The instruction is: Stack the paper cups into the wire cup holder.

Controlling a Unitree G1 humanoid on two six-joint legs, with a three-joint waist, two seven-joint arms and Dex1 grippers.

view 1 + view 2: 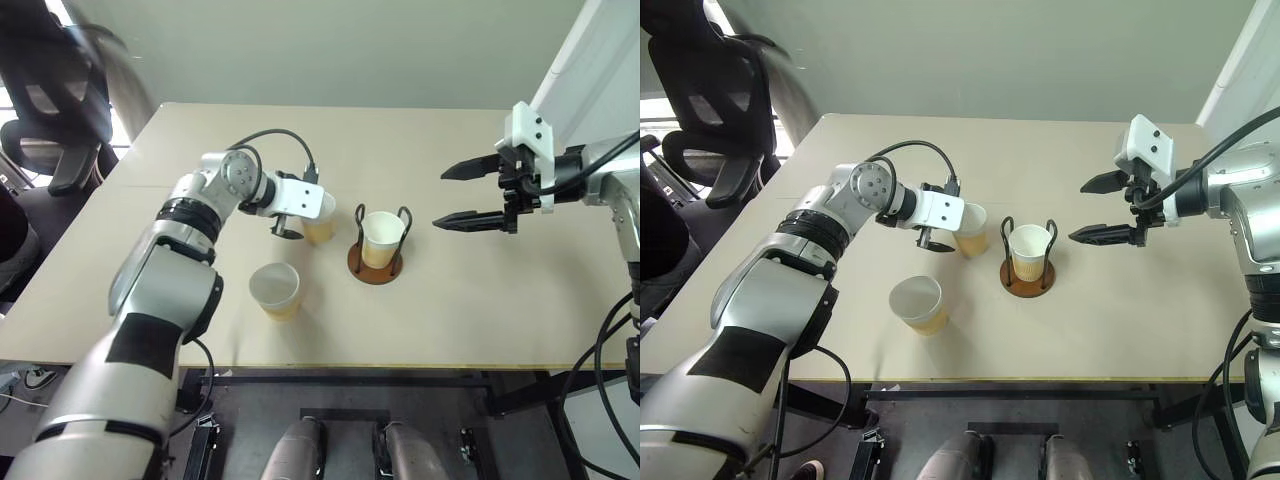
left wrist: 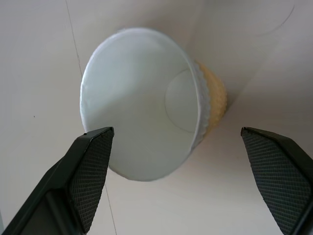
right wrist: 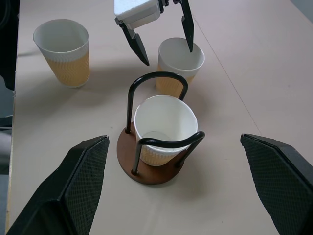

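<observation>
The left arm reaches forward over the table, its wrist bent inward, and the left gripper (image 1: pixel 291 226) points down with its 2 fingers spread wide (nothing held). The right gripper (image 1: pixel 458 196) hangs raised, aimed inward, its fingers also wide apart.

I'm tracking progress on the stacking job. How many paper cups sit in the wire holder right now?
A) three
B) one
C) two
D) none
B: one cup stands between the loops of the wire holder; the cup by the left gripper and the third cup stand on the table.
</observation>
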